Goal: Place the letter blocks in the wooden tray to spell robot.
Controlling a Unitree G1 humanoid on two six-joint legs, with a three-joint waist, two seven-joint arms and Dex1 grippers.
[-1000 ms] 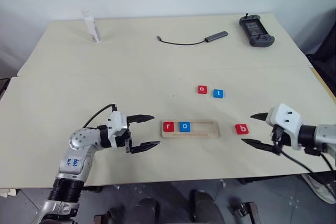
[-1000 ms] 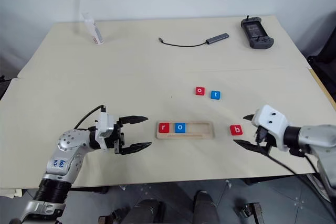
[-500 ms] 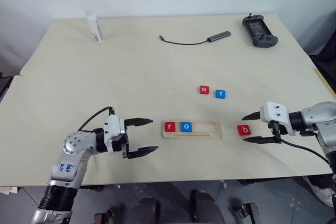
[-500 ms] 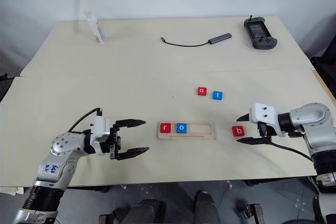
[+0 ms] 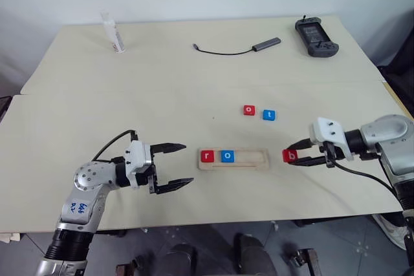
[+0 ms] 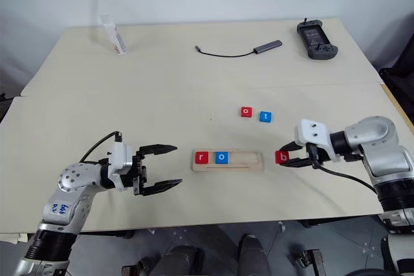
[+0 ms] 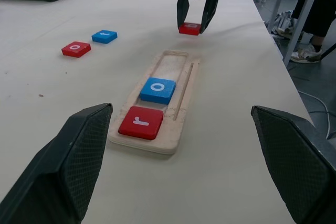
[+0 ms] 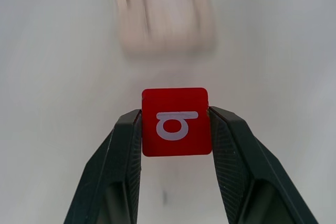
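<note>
Tray (image 5: 233, 159) holding r (image 5: 207, 156) and o (image 5: 228, 156); right gripper (image 5: 296, 154) clamped on b (image 5: 290, 155); left gripper (image 5: 178, 166) spread, empty.

The wooden tray (image 7: 181, 109) is pale, unvarnished wood with a faintly grainy, matt groove. Inside it, the red r block (image 7: 141, 122) and blue o block (image 7: 157, 90) look smooth and satin-painted. Beyond the tray's far end, the red b block (image 8: 176, 121) sits between black, finely textured fingers (image 8: 122, 161). The table (image 5: 162, 95) is matt beige.
</note>
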